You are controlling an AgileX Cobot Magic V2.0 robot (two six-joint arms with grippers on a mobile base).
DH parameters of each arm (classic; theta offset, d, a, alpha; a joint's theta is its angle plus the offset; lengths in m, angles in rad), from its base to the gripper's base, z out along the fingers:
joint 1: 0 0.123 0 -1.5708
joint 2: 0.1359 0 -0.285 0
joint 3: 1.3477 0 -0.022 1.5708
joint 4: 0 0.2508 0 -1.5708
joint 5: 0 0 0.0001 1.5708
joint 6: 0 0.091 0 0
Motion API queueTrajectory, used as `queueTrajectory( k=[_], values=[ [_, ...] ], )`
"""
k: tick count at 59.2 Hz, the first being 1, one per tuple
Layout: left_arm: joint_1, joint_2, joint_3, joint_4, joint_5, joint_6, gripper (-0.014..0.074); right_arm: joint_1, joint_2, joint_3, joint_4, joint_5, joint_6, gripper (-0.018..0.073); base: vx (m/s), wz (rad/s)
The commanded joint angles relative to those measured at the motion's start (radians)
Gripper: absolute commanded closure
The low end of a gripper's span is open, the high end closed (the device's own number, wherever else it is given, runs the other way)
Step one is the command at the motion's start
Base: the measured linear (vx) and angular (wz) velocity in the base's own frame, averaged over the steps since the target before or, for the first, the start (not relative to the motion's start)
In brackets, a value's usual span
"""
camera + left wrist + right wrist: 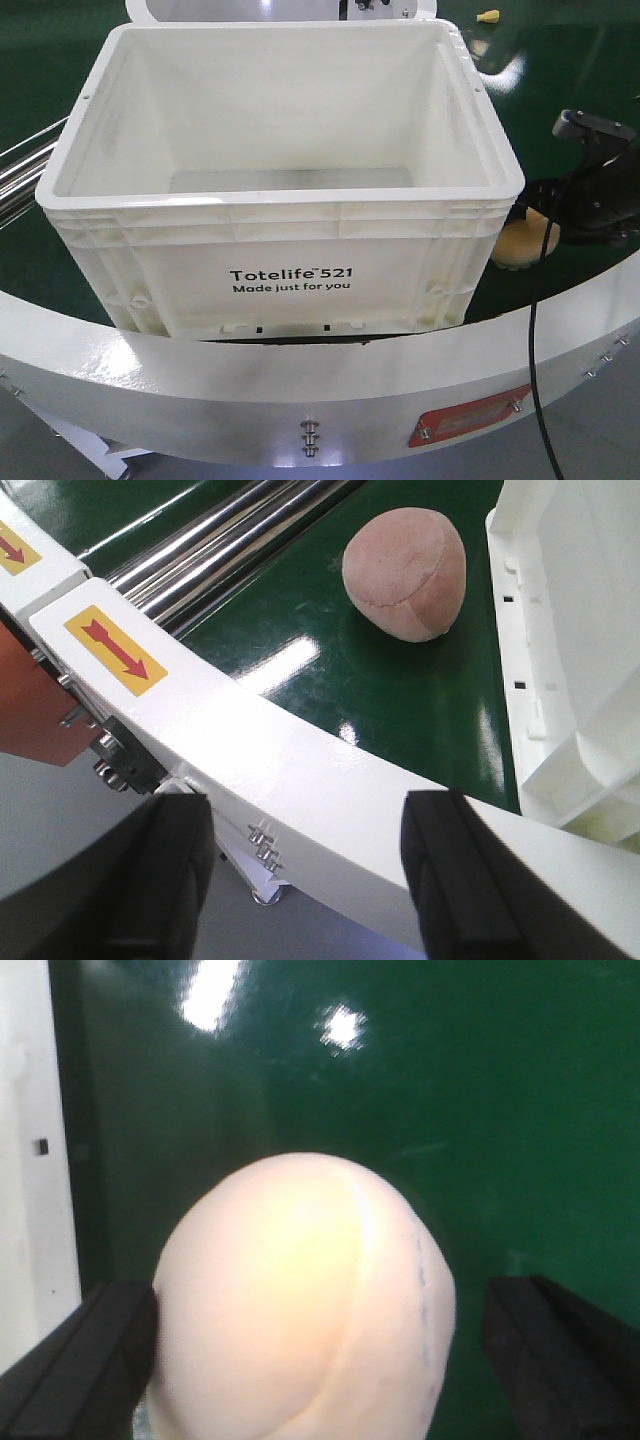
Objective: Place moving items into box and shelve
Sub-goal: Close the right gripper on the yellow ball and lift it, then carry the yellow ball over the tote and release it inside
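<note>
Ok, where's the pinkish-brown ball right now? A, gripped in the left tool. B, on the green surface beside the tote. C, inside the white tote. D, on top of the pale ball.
B: the left wrist view shows the pinkish-brown ball resting on the green surface next to the outer wall of the white tote, ahead of the open, empty left tool.

The right arm (pixel 598 135) is matte black and blocky, with a thin black cable (pixel 532 350) hanging from it. The right gripper (pixel 320 1345) has flat, dark, square-edged fingers (pixel 570 1350). The left gripper (pixel 305 870) has thicker black pads (pixel 490 870), possibly rubber; they're blurred.
</note>
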Motion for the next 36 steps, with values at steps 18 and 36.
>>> queueTrajectory(
  k=[18, 36],
  values=[
    [0.004, 0.006, -0.028, 0.011, -0.062, 0.000, 0.0069, -0.007, -0.015, -0.030, 0.077, 0.008, -0.117, 0.0151, 0.00, 0.00],
    [0.004, 0.006, -0.028, 0.016, -0.062, 0.000, 0.0069, -0.007, -0.176, -0.062, -0.044, -0.001, -0.117, 0.0219, 0.00, 0.00]
  ],
)
